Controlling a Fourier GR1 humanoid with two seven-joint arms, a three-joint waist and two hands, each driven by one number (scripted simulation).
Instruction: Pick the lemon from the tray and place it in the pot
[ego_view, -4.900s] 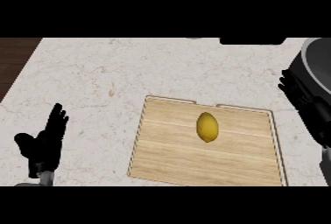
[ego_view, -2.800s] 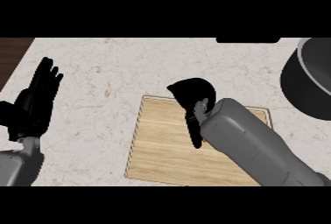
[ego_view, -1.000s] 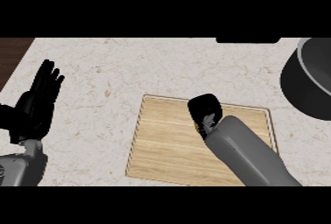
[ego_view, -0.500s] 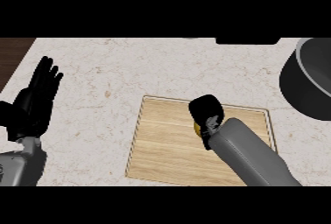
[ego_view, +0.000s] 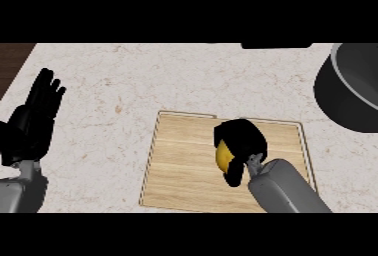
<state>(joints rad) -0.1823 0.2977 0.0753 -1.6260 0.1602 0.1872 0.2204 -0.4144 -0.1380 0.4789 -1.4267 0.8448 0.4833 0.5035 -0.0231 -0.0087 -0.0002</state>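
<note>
Your right hand (ego_view: 242, 145) sits over the middle of the wooden tray (ego_view: 177, 170), its fingers curled round the lemon (ego_view: 221, 155); you see only a yellow sliver of the fruit at the hand's 8 o'clock side, the remainder hidden under the black fingers. Whether the lemon touches the board or is lifted clear of it, you cannot tell. The grey forearm runs off toward 5 o'clock and covers the tray's lower right corner.

The pot (ego_view: 351, 87) lies at 2 o'clock from the hand, well apart, cut by the right edge of the view, its dark wall facing you. Between the tray's raised rim and the pot you have a strip of bare speckled counter (ego_view: 148, 75).

Your left hand (ego_view: 33, 122) rests at 9 o'clock near the left edge, fingers straight and pointing up, well apart from the tray. A wide stretch of counter lies between it and the tray's left rim.
</note>
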